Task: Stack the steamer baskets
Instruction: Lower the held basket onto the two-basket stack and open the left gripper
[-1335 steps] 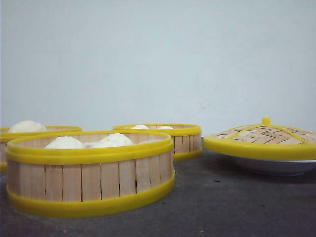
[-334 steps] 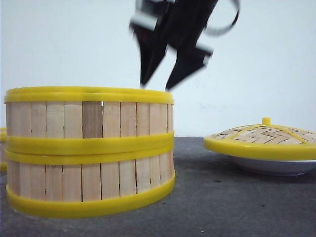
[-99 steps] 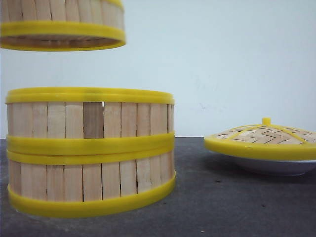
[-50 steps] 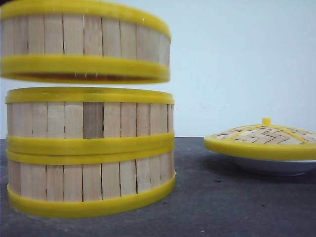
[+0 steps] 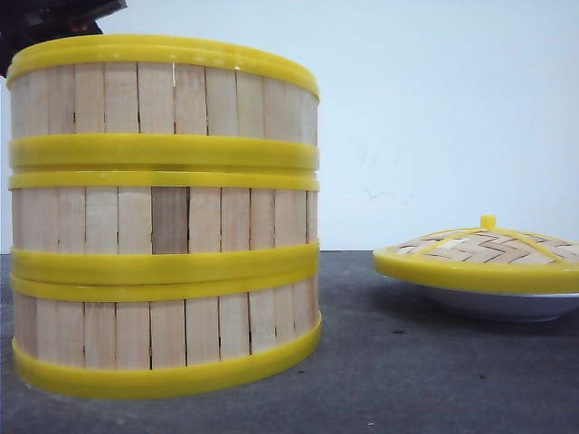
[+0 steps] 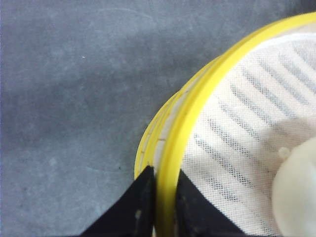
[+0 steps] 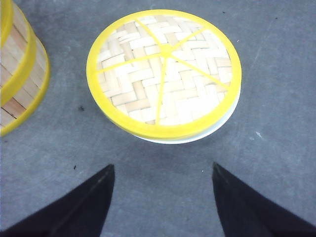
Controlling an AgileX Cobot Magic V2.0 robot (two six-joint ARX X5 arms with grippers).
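Left gripper point(image 6: 160, 195) sits above the stack, clamped on the yellow rim of the top round slatted wooden steamer basket point(image 5: 163, 104); all three baskets stacked on the grey desk point(image 5: 407, 371), rims touching. Right gripper point(image 7: 163, 197) hangs spread open, holding nothing, above the woven domed lid point(image 7: 163, 71) on the white plate point(image 5: 502, 306).

The left gripper point(image 6: 164, 195) has two matte black fingers point(image 6: 133, 210) that taper to blunt, wedge-shaped tips. The right gripper point(image 7: 163, 170) shows the same black, pointed fingers point(image 7: 81, 205), plain and unmarked. In the front view only a dark, blurred piece of the left arm point(image 5: 54, 16) shows, with a pale edge.
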